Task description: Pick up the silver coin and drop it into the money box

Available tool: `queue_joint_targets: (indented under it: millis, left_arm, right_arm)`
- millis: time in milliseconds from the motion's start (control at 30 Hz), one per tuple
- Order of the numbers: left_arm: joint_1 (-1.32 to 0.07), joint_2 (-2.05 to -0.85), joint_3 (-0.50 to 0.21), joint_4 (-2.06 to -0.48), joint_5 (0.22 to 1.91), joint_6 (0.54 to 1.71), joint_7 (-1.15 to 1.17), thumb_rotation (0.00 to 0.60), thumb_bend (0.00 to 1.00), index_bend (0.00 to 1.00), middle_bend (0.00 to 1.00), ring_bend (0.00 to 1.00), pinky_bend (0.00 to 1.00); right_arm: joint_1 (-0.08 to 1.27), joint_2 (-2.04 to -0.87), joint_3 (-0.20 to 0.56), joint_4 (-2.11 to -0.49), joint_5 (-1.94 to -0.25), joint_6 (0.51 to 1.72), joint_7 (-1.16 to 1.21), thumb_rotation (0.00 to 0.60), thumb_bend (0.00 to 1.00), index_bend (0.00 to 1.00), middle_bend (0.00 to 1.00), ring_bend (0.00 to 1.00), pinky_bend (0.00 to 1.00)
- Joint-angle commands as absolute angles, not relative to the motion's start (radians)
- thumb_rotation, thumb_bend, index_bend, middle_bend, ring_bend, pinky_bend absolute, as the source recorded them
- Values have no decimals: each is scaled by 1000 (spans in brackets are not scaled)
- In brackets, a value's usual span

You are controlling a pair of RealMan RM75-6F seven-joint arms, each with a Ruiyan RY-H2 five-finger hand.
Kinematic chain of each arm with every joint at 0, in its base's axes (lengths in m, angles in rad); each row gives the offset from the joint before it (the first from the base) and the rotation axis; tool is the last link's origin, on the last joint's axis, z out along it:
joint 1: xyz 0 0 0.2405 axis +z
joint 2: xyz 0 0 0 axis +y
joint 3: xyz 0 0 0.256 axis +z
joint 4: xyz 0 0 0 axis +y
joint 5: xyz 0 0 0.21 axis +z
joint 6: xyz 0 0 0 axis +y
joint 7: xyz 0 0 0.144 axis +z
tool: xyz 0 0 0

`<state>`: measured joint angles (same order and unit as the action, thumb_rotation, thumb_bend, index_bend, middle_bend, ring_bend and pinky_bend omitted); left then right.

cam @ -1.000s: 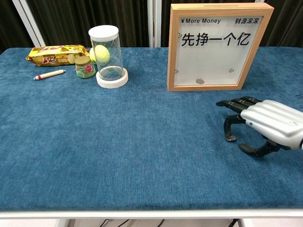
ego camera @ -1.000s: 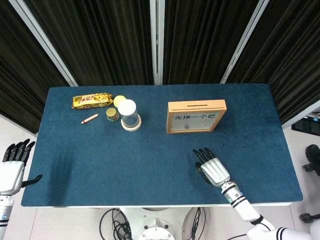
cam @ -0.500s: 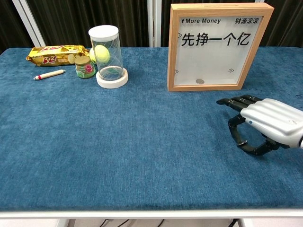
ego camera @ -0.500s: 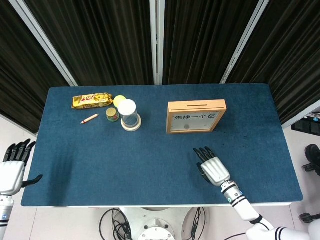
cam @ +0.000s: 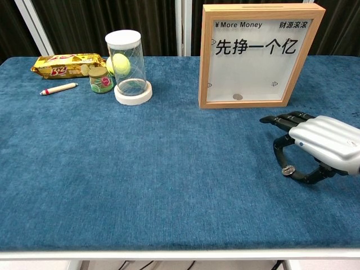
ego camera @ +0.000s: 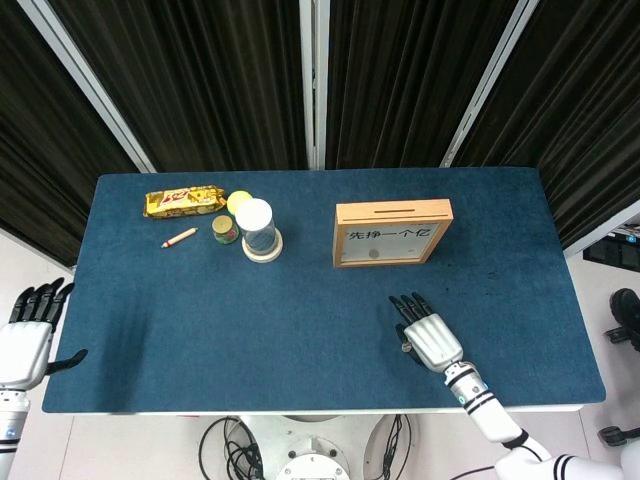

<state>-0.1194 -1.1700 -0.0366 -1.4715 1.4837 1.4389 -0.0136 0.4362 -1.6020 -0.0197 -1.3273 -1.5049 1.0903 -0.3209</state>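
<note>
Now the pick-up looks about done: the right hand [cam: 318,147] sits low over the blue table [cam: 140,169], just in front of the money box [cam: 260,55] and a little to its right, with the silver coin [cam: 287,170] pinched between thumb and a finger, the rest of the fingers stretched out toward the box. Whether the coin has cleared the cloth or is only touching it, the chest view does not settle. My reading is that the carry comes next: the hand must rise well above the box's wooden frame, bring the coin over the slot [ego camera: 390,211] in the top edge, seen only in the head view, turn the coin so its edge lines up with that narrow opening, and then let go. The pinch looks slight, so a slip on the way up is the chief risk. Nothing stands between hand and box. Well to the left of the box are a clear jar [cam: 127,64] with a yellow ball behind it, a small green-lidded pot [cam: 100,79], a yellow snack packet [cam: 67,63] and a red-tipped pen [cam: 58,88], all away from the path. The left hand [ego camera: 27,335] hangs off the table's near left edge, far from the box, fingers apart and holding nothing.
</note>
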Motion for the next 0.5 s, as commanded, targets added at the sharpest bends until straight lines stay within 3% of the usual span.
queue_joint_targets:
  millis: [33,500]
  left_arm:
    - [-120,-1170,-36,-1473,1484,1439,-12,600,124,52,0,0,0]
    - [-117,-1170,-36,-1474,1484,1443,-13,600,123,52,0,0,0]
  right_arm:
    - [435,-1600,-21,-1329,-1506,1091,-319,600,301,517,0,0,0]
    - [433,-1592,-28,-1336,-1529,1111,-297,600,302,511,0,0,0]
